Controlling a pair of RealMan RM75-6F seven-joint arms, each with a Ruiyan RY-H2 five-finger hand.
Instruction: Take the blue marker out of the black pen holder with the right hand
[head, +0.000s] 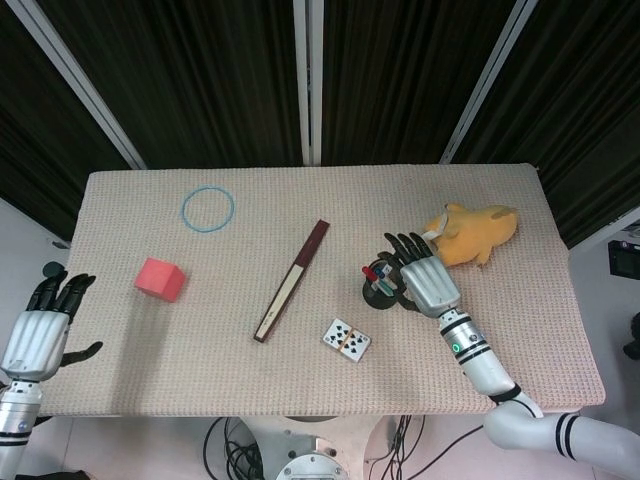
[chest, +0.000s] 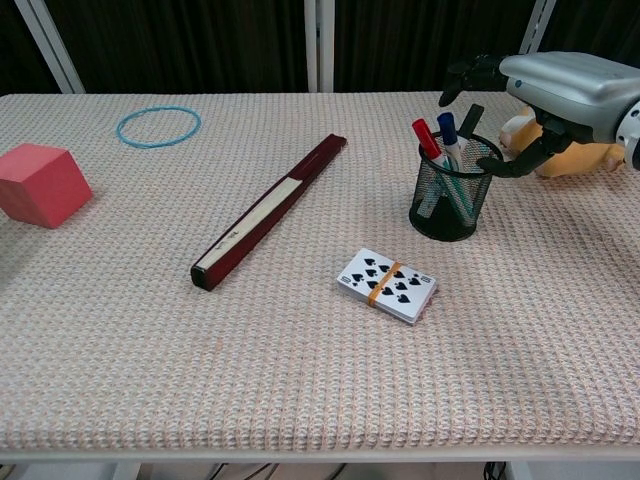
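The black mesh pen holder (chest: 453, 196) (head: 378, 290) stands right of the table's middle. A red marker (chest: 427, 138), the blue marker (chest: 449, 133) and a dark marker (chest: 469, 121) stick up from it. My right hand (chest: 548, 86) (head: 424, 275) hovers flat just above and to the right of the holder, fingers spread and empty, partly hiding the holder in the head view. My left hand (head: 45, 329) hangs open off the table's left edge, seen only in the head view.
A yellow plush toy (head: 475, 231) lies behind the right hand. A banded deck of cards (chest: 388, 285) lies in front of the holder. A dark red folded fan (chest: 270, 209), a red cube (chest: 38, 184) and a blue ring (chest: 158, 126) are further left.
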